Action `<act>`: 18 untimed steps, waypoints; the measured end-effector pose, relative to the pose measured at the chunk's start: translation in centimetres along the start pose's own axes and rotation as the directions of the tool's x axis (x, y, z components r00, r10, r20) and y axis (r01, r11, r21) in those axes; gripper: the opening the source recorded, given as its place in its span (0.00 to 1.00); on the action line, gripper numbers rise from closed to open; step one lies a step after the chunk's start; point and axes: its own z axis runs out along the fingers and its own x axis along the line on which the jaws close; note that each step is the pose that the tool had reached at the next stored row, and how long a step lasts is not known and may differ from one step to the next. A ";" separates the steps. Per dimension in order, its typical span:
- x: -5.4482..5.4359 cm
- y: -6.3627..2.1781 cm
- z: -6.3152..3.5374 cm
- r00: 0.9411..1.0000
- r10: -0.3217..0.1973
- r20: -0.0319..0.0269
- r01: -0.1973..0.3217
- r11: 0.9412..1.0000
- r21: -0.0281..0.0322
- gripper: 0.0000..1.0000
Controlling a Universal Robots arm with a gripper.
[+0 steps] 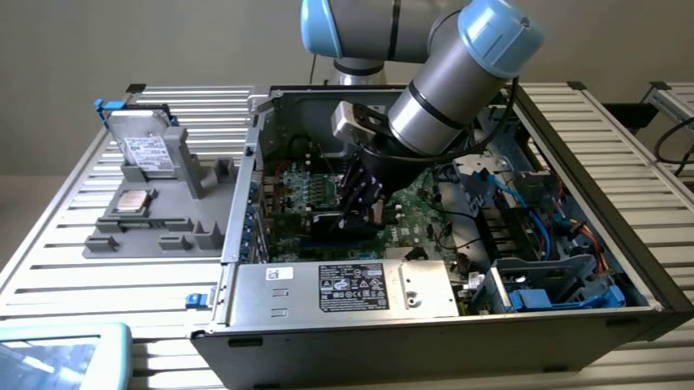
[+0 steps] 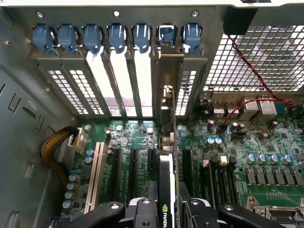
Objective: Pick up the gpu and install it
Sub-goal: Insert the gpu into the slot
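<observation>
The gpu (image 2: 167, 156) shows edge-on in the wrist view, a thin card with a black cooler face bearing a green logo. It stands upright over a black slot of the green motherboard (image 2: 270, 137). Its silver bracket (image 2: 166, 76) lies against the case's rear slot openings, under a blue clip. My gripper (image 2: 167, 211) is shut on the card, with one black finger on each face. In the exterior view the gripper (image 1: 362, 210) reaches down into the open computer case (image 1: 564, 325), and the card's dark body (image 1: 331, 226) sits low by the board.
Blue slot clips (image 2: 90, 37) line the rear wall. A yellow cable bundle (image 2: 52, 149) and a white slot (image 2: 95, 175) lie beside the card, and red wires (image 2: 247, 66) cross the vent grille. A silver power supply (image 1: 347, 286) bounds the front. A grey fixture with a drive (image 1: 146, 150) stands outside the case.
</observation>
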 end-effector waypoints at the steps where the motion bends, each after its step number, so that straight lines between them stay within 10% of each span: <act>1: 0.0 0.00 0.00 1.000 -0.003 -0.002 0.003 1.000 0.000 0.27; 18: 0.0 0.07 0.09 1.000 -0.006 -0.004 0.006 1.000 0.000 0.27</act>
